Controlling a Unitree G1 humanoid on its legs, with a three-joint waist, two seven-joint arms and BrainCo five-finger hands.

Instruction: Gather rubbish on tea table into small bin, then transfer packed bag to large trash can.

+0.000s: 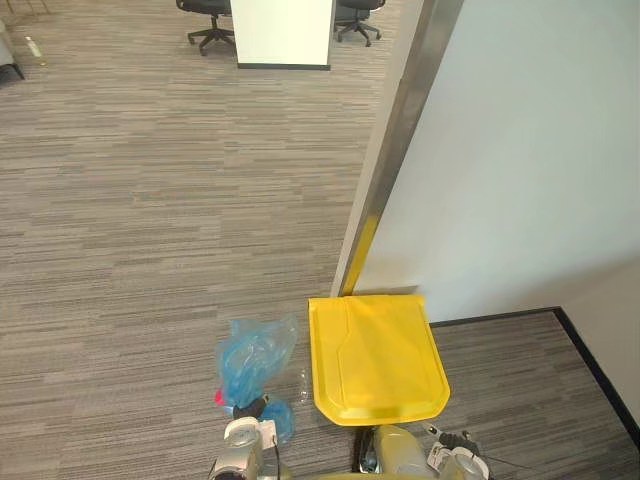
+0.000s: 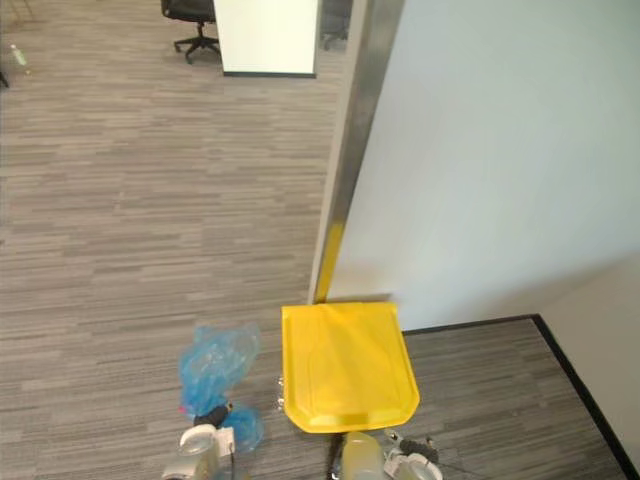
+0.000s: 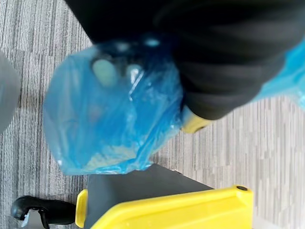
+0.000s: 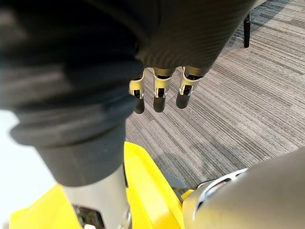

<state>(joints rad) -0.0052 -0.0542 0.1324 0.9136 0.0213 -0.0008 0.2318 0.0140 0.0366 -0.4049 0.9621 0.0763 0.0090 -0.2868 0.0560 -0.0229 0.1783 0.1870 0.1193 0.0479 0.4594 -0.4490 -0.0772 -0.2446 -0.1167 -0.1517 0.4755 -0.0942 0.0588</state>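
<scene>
One blue bag [image 1: 255, 358] of rubbish is bunching up at our left hand [image 3: 224, 76], hanging above the carpet [image 1: 150, 200] just beside the can [image 1: 375, 360], at the can's 9 o'clock. In the left wrist view the bag is bulging out past the hand's dark cover, with pale shapes showing through the film. That hand is closed on it.

We are keeping our right hand [image 4: 160, 95] at the can's 5 o'clock, with its fingers hanging straight and relaxed and holding nothing. The can's yellow lid is lying shut, and its far edge is sitting close to the white wall [image 1: 530, 150] at 12 o'clock. We are seeing office chairs [image 1: 208, 20] well apart, at about 11 o'clock.
</scene>
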